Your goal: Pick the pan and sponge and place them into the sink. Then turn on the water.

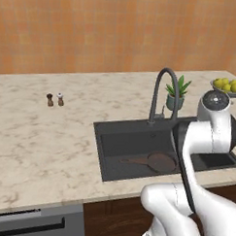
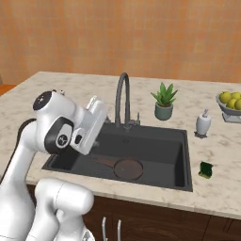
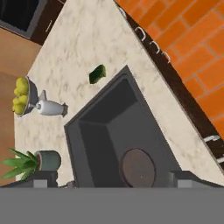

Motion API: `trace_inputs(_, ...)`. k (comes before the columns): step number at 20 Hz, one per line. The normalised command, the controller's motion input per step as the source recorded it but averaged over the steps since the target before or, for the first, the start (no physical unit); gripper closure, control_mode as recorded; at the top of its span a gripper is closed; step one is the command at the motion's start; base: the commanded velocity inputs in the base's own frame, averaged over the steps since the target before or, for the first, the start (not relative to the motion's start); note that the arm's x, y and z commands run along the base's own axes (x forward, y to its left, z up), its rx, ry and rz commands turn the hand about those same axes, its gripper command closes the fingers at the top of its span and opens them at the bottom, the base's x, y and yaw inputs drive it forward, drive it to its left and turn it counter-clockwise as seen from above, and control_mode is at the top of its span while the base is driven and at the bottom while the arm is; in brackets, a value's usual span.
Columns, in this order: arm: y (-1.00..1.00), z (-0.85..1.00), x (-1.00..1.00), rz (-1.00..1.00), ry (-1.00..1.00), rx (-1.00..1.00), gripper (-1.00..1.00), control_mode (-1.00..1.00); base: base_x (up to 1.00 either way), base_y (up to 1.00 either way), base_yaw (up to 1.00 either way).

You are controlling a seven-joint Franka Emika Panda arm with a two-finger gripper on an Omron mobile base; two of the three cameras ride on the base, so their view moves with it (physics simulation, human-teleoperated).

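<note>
Simulated kitchen, three views. One pan [image 2: 128, 168], small, round, dark brown and shallow, lies flat on the floor of the sink [image 2: 175, 162], its long thin handle pointing toward the basin's left side; it shows again in the left base view [image 1: 161, 162] and the hand view [image 3: 137, 168]. One sponge [image 2: 205, 170], a small green block much smaller than the pan, rests on the beige marble tabletop [image 2: 221, 155] just beside the sink's right rim, outside the basin. One dark-grey gooseneck faucet [image 2: 123, 99] stands behind the sink; no stream runs from it. Also on the tabletop: one potted plant [image 2: 164, 102], one white dispenser bottle [image 2: 203, 123], one bowl of lemons [image 2: 231, 106], and two small shakers [image 1: 55, 99] well apart from the sink. The tool's fingertips lie at the lower edge of the hand view, above the basin; cannot tell whether they are spread or pressed together
</note>
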Motion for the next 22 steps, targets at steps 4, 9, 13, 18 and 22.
trace_inputs(4, -0.83, 0.00, -0.02, -0.31, 0.00, 0.24, -1.00, -1.00, 0.00, 0.00, 0.00)
trace_inputs(9, -0.79, -0.02, 0.00, -0.32, 0.01, 0.22, -1.00, -1.00, 0.00, 0.00, 0.00)
trace_inputs(13, -0.82, -0.15, 0.00, -0.29, 0.01, 0.19, -1.00, -1.00, 0.00, 0.00, 0.00)
trace_inputs(18, -0.78, -0.36, 0.07, -0.22, 0.00, 0.14, -1.00, -1.00, 0.00, 0.00, 0.00)
trace_inputs(22, -0.70, -0.43, 0.18, -0.17, 0.00, 0.15, -1.00, -1.00, 0.00, 0.00, 0.00)
